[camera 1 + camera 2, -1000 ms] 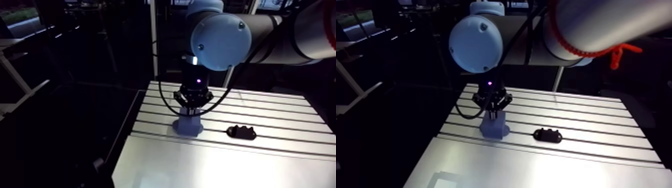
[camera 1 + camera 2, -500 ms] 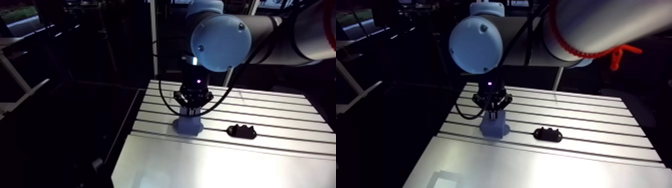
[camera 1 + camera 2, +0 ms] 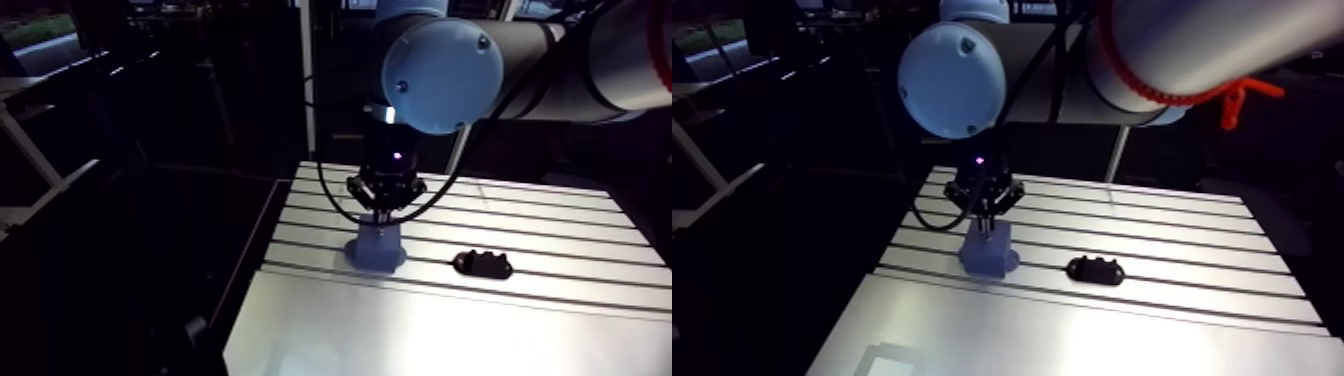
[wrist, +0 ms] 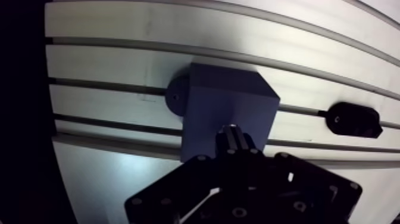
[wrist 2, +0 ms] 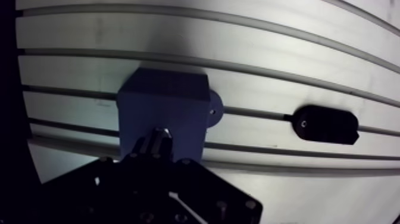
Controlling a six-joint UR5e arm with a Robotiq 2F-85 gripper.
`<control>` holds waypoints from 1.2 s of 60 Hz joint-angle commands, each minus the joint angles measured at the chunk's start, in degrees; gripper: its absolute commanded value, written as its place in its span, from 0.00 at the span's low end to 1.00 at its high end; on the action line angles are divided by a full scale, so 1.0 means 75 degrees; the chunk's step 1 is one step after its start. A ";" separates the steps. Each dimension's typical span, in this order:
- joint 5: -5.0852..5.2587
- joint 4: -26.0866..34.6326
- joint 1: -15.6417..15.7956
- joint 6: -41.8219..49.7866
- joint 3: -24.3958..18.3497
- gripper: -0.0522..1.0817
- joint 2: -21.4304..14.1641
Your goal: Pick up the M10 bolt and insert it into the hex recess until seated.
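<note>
The bolt (image 4: 234,134) is down in the block's recess, and the jaws are closed and empty just above it: tips pinched together, with just a bit of glint showing. It's sitting in the recess in the top face of the blue block (image 4: 229,98), near the edge closest to the wrist. I can't see the hex recess at all because the bolt and the tips cover it. My read is that pickup is done, the bolt is already in the recess, and moving the gripper away is what's left. In the arm view the block sits on the slotted bench (image 3: 1072,340), with a small black part (image 3: 1095,268) lying apart from it at its 3 o'clock.
</note>
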 commanded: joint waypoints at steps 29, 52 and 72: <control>-0.0226 0.1136 0.0089 -0.0012 -0.0648 0.05 -0.0784; -0.0230 0.2545 -0.0081 0.0372 -0.1558 0.05 -0.1255; -0.0275 0.3939 -0.0165 0.0317 -0.2981 0.05 -0.1339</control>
